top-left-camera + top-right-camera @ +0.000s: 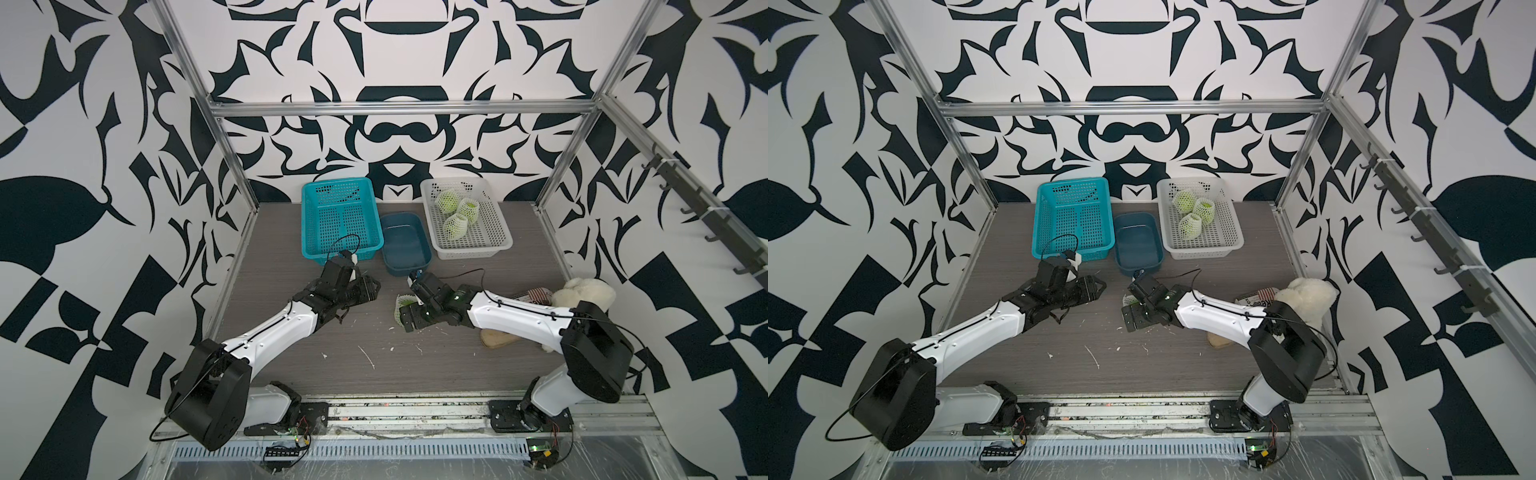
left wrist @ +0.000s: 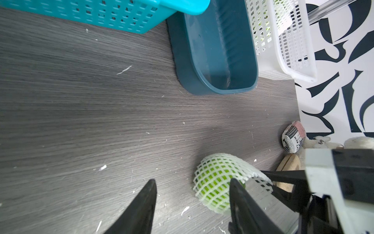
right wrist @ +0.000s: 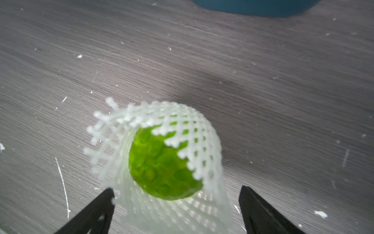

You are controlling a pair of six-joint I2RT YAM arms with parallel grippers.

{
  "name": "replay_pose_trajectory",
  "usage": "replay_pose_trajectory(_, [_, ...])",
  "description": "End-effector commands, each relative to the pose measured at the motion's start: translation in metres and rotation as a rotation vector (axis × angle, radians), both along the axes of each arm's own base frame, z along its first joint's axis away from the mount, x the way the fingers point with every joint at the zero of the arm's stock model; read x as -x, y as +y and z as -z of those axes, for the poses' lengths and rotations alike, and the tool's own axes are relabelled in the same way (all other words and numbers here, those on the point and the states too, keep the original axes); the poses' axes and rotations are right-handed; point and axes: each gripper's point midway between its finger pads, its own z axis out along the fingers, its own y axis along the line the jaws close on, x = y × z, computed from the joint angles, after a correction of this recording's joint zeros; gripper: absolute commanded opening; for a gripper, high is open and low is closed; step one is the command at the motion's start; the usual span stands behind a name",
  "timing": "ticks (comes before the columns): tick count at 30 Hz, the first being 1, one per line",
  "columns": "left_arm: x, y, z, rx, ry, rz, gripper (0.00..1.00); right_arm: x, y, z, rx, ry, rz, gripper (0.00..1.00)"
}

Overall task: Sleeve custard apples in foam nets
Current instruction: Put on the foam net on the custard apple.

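One custard apple, bright green and bumpy, lies on the table inside a white foam net; in both top views it is the sleeved fruit at mid-table. My right gripper is open, its fingers spread on either side of the net's loose open end. My left gripper is open with nothing between its fingers, just left of the netted fruit. Three more netted custard apples lie in the white basket at the back.
A teal perforated basket and a dark blue tub stand at the back. A cream plush toy, a small printed ball and a tan wooden piece lie by my right arm. White foam scraps dot the table.
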Motion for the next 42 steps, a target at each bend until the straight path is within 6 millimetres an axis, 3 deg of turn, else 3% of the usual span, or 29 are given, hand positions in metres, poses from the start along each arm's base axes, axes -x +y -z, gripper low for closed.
replay_pose_trajectory(1, [0.004, 0.001, 0.007, 0.001, 0.02, 0.002, 0.6, -0.018, 0.012, -0.021, -0.032, -0.069, 0.036, 0.98])
replay_pose_trajectory(8, [0.004, -0.004, 0.012, 0.016, 0.038, 0.014, 0.59, -0.03, 0.022, -0.015, -0.029, -0.083, 0.049, 0.89])
replay_pose_trajectory(17, [0.007, -0.001, 0.012, 0.02, 0.033, 0.008, 0.59, -0.033, 0.017, 0.017, 0.059, -0.042, 0.086, 0.85])
replay_pose_trajectory(19, [0.007, -0.001, 0.012, 0.021, 0.033, 0.007, 0.6, -0.032, 0.017, 0.019, 0.075, -0.04, 0.084, 0.86])
replay_pose_trajectory(23, [0.006, -0.001, 0.013, 0.023, 0.034, 0.008, 0.59, -0.028, 0.016, 0.023, 0.123, -0.034, 0.062, 0.98])
replay_pose_trajectory(26, [0.005, -0.002, 0.013, 0.029, 0.037, 0.009, 0.59, -0.031, 0.012, 0.027, 0.167, -0.046, 0.065, 0.99])
replay_pose_trajectory(29, [0.005, -0.003, 0.013, 0.032, 0.037, 0.011, 0.59, -0.032, 0.013, 0.021, 0.168, -0.056, 0.067, 0.99])
replay_pose_trajectory(36, [0.007, 0.003, 0.011, 0.025, 0.027, -0.003, 0.59, -0.034, 0.006, -0.013, 0.164, -0.105, 0.08, 0.99])
replay_pose_trajectory(42, [0.006, 0.001, 0.01, 0.035, 0.032, 0.002, 0.59, -0.033, 0.006, -0.011, 0.176, -0.101, 0.077, 0.99])
